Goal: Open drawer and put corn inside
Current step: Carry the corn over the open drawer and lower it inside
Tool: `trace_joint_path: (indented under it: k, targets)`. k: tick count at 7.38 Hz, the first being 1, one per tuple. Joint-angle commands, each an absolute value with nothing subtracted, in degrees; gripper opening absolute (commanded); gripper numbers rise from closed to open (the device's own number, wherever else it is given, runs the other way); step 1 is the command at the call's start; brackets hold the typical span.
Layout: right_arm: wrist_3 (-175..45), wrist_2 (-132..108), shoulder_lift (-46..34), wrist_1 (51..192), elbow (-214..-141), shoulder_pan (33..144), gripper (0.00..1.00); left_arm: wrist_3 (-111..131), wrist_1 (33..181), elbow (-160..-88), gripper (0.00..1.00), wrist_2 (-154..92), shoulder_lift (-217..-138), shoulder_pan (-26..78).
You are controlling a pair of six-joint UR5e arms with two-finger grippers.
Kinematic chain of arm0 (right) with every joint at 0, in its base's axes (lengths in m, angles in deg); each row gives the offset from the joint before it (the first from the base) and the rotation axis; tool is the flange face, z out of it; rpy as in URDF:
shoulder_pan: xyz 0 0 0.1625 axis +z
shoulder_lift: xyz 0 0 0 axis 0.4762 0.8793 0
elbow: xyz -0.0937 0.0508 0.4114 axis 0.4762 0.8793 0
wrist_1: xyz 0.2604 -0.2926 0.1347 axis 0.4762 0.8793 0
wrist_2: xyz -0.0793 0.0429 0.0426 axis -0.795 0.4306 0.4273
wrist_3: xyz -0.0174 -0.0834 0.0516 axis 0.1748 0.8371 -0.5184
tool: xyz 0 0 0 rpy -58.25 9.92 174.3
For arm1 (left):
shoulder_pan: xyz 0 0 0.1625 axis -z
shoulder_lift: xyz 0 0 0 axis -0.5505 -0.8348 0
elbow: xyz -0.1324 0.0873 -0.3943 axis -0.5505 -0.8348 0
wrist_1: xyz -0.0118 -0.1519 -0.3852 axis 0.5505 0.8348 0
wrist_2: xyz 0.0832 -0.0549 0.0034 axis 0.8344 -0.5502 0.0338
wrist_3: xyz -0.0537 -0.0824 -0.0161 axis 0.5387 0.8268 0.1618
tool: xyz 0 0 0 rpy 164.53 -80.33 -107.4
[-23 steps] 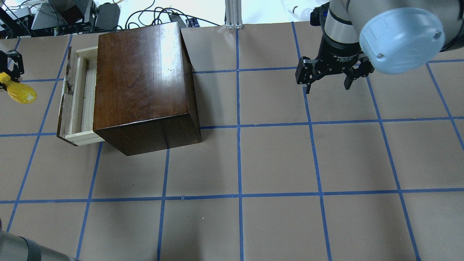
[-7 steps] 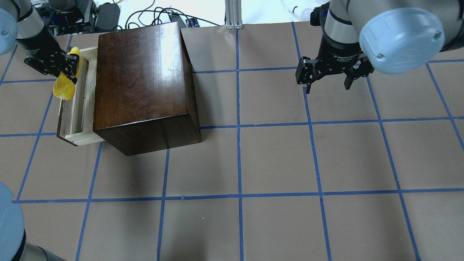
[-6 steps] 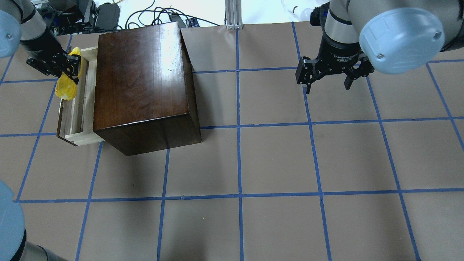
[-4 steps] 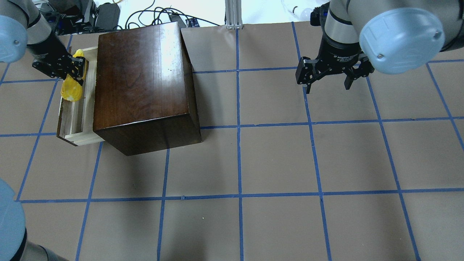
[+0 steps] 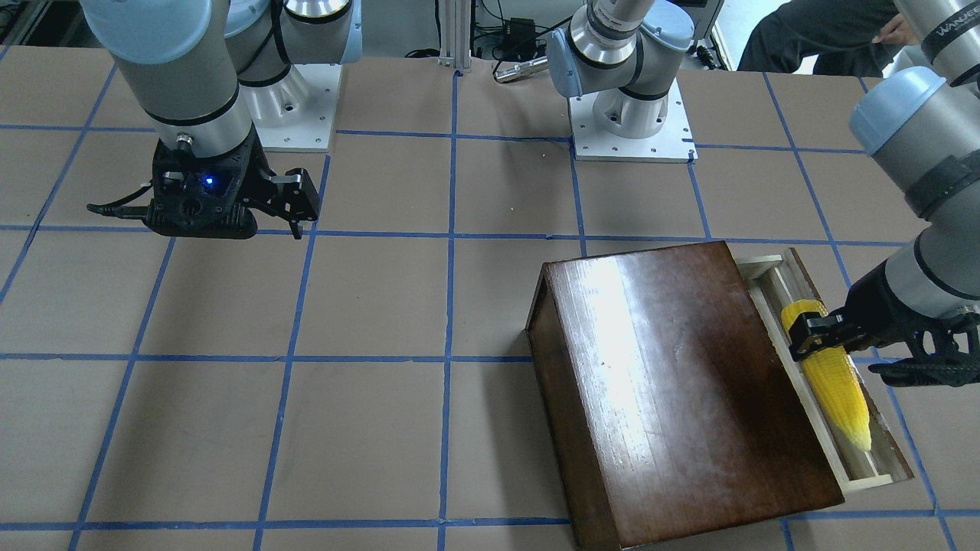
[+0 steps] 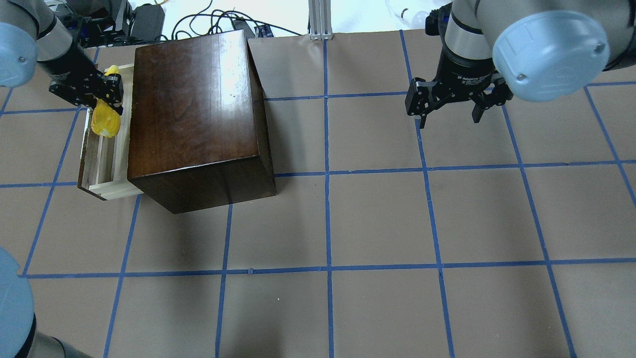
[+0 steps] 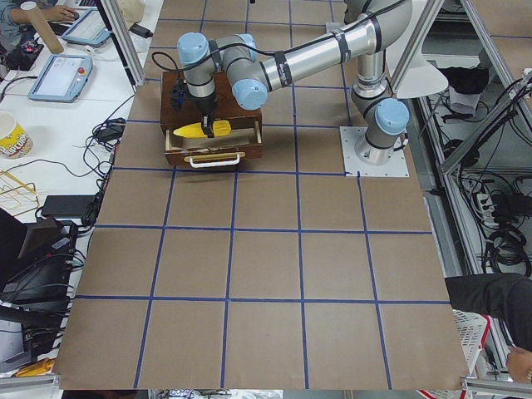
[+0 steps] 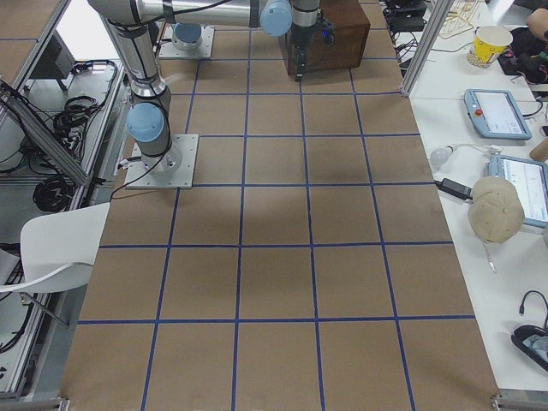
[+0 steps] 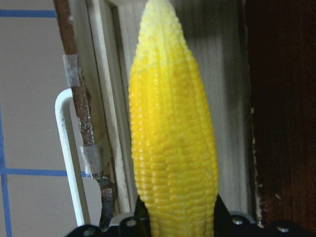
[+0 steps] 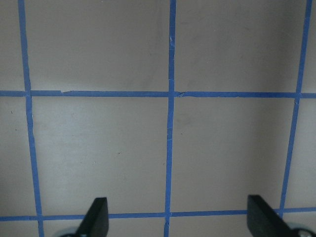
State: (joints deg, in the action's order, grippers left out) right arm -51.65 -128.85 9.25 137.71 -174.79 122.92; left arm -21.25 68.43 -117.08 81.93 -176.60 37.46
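The drawer (image 6: 102, 169) of pale wood stands pulled out of the glossy dark-brown box (image 6: 194, 114) on its left side. My left gripper (image 6: 104, 93) is opening to let go of the thick end of the yellow corn (image 6: 106, 123), which is in the open drawer, lengthwise along it. In the front-facing view the corn (image 5: 834, 383) points down the drawer (image 5: 873, 471). The left wrist view shows the corn (image 9: 173, 138) above the drawer's floor (image 9: 232, 98). I cannot tell whether the corn touches the floor. My right gripper (image 6: 449, 112) is open and empty, far to the right.
The drawer has a white wire handle (image 9: 66, 158) on its worn front panel. Brown paper with a blue tape grid (image 6: 328, 223) covers the table. Cables and gear (image 6: 99, 20) lie beyond the far edge.
My left gripper has carried the corn rightward, from left of the drawer's front panel into the open drawer. The right arm has not moved.
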Motion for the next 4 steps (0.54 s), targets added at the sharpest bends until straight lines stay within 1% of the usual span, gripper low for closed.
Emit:
trace_joint_path:
  k: [1, 2, 3, 4]
  targets:
    - [-51.6, -128.9, 9.3, 137.8, -174.8, 122.9, 1.0, -21.7, 69.0, -116.8, 0.81, 82.3, -175.8, 37.2]
    - [-51.6, -128.8, 9.3, 137.7, -174.8, 122.9, 1.0, -21.5, 69.2, -116.5, 1.0, 82.6, -175.4, 37.1]
    - [-51.6, -128.9, 9.3, 137.7, -174.8, 122.9, 1.0, -21.3, 69.7, -115.3, 1.0, 84.5, -174.7, 37.4]
    - [-51.6, -128.9, 9.3, 137.8, -174.8, 122.9, 1.0, -21.0, 73.0, -112.1, 1.0, 89.2, -174.2, 38.2]
